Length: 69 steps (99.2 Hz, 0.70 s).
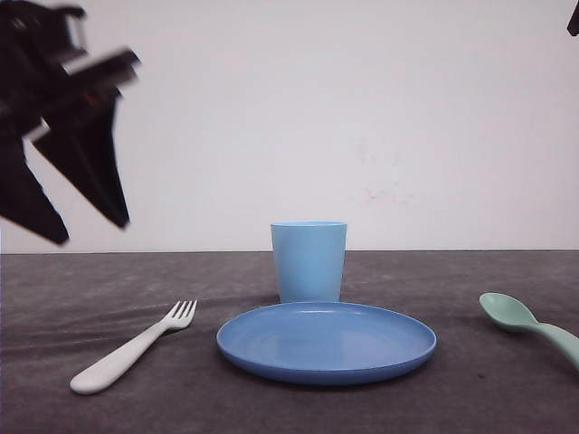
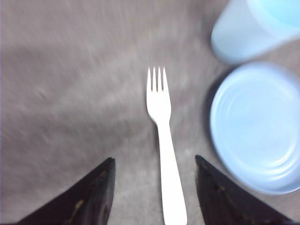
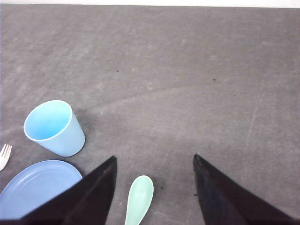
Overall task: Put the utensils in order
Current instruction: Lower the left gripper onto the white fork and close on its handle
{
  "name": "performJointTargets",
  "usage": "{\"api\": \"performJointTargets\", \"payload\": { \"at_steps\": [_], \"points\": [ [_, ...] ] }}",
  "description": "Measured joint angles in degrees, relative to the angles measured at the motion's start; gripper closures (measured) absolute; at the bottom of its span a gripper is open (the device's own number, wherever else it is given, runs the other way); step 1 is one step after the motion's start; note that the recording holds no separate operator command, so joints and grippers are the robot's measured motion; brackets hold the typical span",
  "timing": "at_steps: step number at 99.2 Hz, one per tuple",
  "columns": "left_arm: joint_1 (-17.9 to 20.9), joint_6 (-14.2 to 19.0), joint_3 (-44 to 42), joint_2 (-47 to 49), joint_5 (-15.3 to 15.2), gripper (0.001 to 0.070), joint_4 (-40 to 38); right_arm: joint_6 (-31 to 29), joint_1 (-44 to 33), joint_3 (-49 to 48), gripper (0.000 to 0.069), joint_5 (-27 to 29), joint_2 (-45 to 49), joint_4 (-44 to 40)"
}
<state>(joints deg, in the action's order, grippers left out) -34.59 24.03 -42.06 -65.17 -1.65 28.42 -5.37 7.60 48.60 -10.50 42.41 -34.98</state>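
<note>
A small white plastic fork (image 1: 131, 350) with four tines lies flat on the dark grey bench (image 1: 81, 289), left of a round blue plastic plate (image 1: 327, 342), its tines pointing toward the far side and its handle toward the near left. A light blue plastic cup (image 1: 308, 260) stands upright just behind the plate. A pale mint-green plastic spoon (image 1: 529, 324) lies on the bench to the right of the plate, apart from it, bowl up.

The left gripper (image 1: 89, 221) hangs in the air above the left part of the bench, its black fingers (image 2: 89, 197) spread apart and holding nothing; in the left wrist view the fork lies between them, below. The right gripper (image 3: 154, 161) is likewise spread wide and empty, with the spoon's bowl (image 3: 140, 192) between its fingers.
</note>
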Motion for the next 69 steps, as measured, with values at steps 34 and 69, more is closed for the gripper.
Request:
{"api": "performJointTargets", "payload": {
  "at_steps": [34,69],
  "points": [
    [-6.49,4.46,0.00,-11.32,-5.66,0.0388,-6.47,0.02,0.00,0.00,0.0371,0.00,0.00,-0.22],
    [-8.46,5.86,0.00,-19.69,-10.23,0.0388,-10.60,0.00,0.00,0.00,0.0371,0.00,0.00,-0.22]
  ]
}}
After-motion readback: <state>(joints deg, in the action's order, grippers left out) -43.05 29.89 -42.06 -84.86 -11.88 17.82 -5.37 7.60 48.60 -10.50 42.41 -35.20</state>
